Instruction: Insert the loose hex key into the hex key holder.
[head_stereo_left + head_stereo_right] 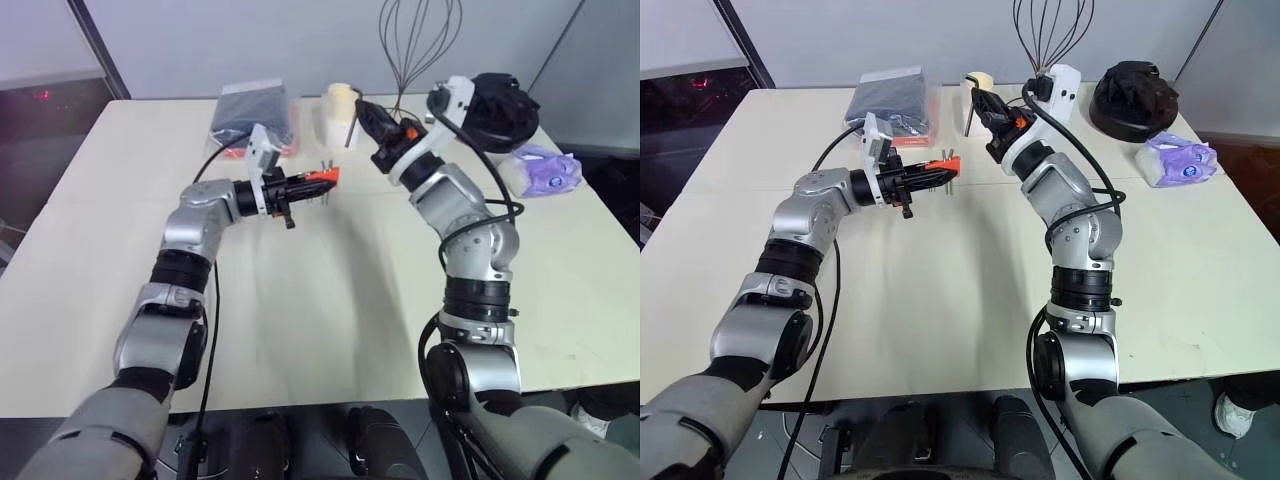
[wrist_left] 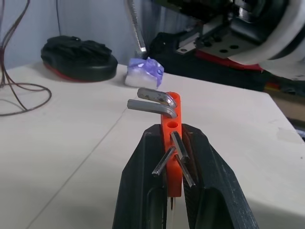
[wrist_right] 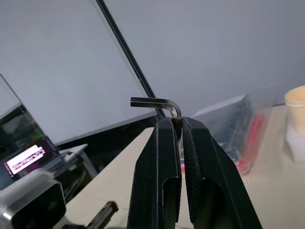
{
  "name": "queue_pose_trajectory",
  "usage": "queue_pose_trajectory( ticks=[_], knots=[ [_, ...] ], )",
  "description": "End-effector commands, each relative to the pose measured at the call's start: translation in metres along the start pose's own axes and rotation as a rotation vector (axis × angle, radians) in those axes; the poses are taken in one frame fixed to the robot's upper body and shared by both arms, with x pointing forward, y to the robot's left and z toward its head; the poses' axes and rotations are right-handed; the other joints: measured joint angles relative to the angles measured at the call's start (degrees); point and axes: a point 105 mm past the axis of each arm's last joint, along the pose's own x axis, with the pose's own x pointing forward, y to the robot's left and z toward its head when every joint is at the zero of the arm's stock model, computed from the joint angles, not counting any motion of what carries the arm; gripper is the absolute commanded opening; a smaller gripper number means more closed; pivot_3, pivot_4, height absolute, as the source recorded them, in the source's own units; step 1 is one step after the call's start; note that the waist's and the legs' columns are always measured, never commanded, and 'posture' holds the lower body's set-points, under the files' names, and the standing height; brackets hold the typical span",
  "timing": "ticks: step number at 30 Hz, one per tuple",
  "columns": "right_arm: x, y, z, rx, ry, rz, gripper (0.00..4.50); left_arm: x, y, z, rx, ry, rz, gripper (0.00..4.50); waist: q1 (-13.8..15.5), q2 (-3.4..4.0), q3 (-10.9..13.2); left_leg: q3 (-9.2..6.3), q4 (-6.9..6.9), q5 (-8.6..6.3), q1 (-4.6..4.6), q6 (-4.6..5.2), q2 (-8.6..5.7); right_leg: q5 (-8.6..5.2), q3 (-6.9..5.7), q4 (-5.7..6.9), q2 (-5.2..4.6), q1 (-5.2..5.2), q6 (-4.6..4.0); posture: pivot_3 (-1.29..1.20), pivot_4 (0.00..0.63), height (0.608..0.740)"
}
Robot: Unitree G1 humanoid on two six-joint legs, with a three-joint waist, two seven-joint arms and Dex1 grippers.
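- Pinching small red-orange plastic hex key holder (image 2: 171,143) in my left claw (image 1: 300,188), clamped mid-block.
- Right claw (image 3: 180,125) nips thin dark-grey L-shaped metal hex key (image 3: 157,103) nr its bend; stiff, light, prob slippery.

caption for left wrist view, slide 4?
Left gripper shut on the red hex key holder, held above the table.

— Any lettering, labels or numbers you can read on anything here?
— None. Nothing on the table (image 1: 330,300) or the things it carries bears readable text or a brand.
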Motion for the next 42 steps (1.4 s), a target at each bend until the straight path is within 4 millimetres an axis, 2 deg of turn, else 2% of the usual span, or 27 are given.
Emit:
queue_pose_trajectory(
  ticks=[1,17,27,32,42],
  knots=[
    [-0.001,0.019,0.012,-0.017,-0.042,0.06,0.04,0.004,0.003,0.017,0.065,-0.039,0.005,0.0,-0.04,0.0,0.0,0.0,0.0,0.0,0.0,0.0,0.0,0.0,0.0,0.0,0.0,0.0,0.0,0.0,0.15,0.74],
    [-0.004,0.017,-0.007,0.001,0.005,0.043,0.04,0.003,0.008,0.021,0.073,-0.059,0.025,0.0,-0.07,0.0,0.0,0.01,0.0,0.0,-0.02,0.0,0.0,0.0,0.0,0.0,0.01,-0.03,0.0,0.0,0.15,0.74],
    [-0.005,0.017,-0.01,0.003,0.02,0.048,0.04,0.004,0.009,0.02,0.076,-0.062,0.034,0.0,-0.06,0.0,0.0,0.01,0.01,0.0,-0.02,0.0,0.0,0.0,0.0,0.0,0.01,-0.03,0.0,0.0,0.15,0.74],
    [-0.011,0.024,-0.019,-0.089,0.075,0.116,0.04,0.004,0.011,0.024,0.079,-0.066,0.045,0.0,-0.02,0.0,0.0,0.01,0.01,0.0,-0.02,0.01,0.0,0.0,0.0,0.0,0.02,-0.03,0.0,0.0,0.15,0.74],
    [-0.011,0.028,-0.023,-0.109,0.078,0.147,0.04,0.002,0.013,0.022,0.078,-0.064,0.054,0.0,-0.06,0.0,0.0,0.01,0.01,0.0,-0.03,0.01,0.0,0.0,-0.01,0.01,0.04,-0.03,0.0,0.0,0.15,0.74]
  ],
)
